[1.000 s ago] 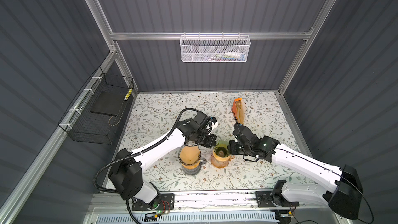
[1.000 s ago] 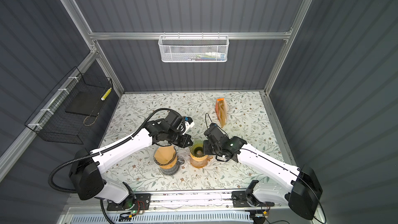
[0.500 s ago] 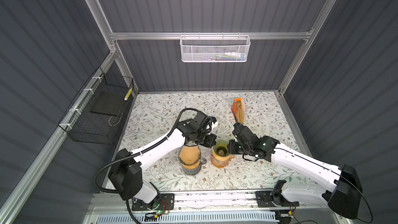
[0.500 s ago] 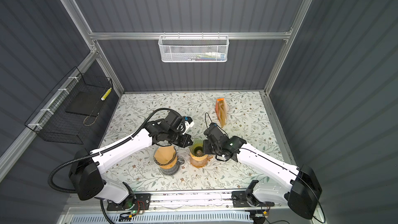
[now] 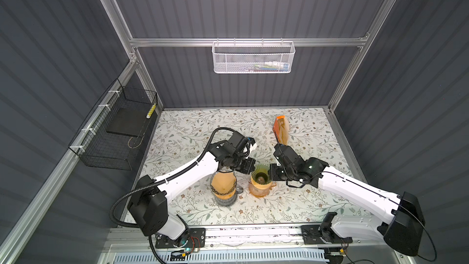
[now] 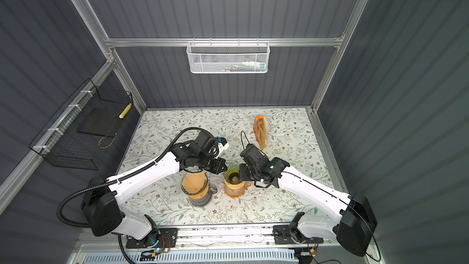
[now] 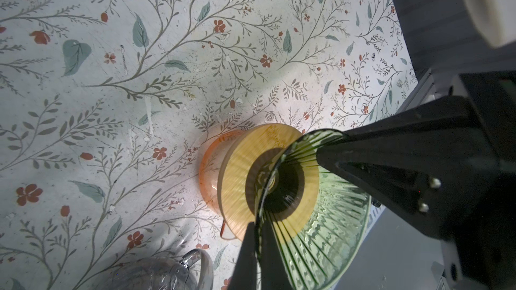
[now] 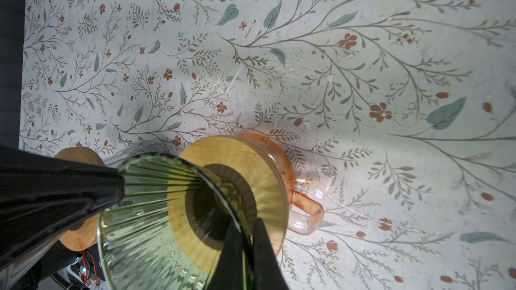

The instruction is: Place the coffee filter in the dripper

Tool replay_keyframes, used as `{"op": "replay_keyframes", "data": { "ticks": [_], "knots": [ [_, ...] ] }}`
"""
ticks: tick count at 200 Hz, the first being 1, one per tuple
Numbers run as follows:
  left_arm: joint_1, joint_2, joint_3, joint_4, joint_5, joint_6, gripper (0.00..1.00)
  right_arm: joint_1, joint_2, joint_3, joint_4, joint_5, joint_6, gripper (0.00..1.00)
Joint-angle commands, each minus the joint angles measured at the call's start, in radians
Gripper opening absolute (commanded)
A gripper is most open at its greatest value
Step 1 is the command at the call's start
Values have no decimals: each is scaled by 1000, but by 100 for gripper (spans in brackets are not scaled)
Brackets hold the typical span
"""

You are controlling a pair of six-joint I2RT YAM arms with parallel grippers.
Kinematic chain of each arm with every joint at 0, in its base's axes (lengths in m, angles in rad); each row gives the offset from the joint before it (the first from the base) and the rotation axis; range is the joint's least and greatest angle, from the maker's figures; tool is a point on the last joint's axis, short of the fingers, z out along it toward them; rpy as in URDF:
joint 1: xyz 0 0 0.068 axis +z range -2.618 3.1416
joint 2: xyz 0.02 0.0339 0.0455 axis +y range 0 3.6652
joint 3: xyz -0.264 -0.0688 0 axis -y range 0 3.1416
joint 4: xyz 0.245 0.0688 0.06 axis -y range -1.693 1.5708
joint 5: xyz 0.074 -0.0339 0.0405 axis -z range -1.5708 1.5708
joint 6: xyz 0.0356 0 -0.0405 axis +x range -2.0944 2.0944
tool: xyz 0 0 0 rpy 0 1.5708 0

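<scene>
A green ribbed glass dripper with a wooden collar sits over an orange glass mug near the table's front middle. My left gripper is shut on the dripper's left rim. On the opposite rim, my right gripper is shut too. The dripper is bare inside. Brown coffee filters stand in an orange-topped pack at the back right, apart from both grippers.
A glass carafe with a tan-orange top stands just left of the mug, under my left arm. A white mesh basket hangs on the back wall. On the left wall hangs a black wire basket.
Both grippers and the dripper have barely moved. Both grips on the rim are unchanged.
</scene>
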State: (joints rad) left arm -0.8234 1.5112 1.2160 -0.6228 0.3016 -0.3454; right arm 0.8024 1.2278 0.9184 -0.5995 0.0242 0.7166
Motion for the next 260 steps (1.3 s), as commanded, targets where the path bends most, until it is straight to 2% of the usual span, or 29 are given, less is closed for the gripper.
{"op": "replay_keyframes", "data": {
  "ticks": [1,20,47,144,260],
  "knots": [
    [-27,8,-45,-69,-20,41,0,-20,51,-34,-172,85,-71,7],
    [-28,2,-46,-57,-23,34,0,-23,53,-18,-182,82,-77,8],
    [-27,-3,-43,-54,-39,31,0,-23,49,3,-194,79,-88,15],
    [-28,-16,-23,-57,-47,30,0,-26,18,67,-222,76,-100,25],
    [-28,-37,-29,-69,-91,36,0,-39,61,170,-231,81,-167,29]
  ]
}}
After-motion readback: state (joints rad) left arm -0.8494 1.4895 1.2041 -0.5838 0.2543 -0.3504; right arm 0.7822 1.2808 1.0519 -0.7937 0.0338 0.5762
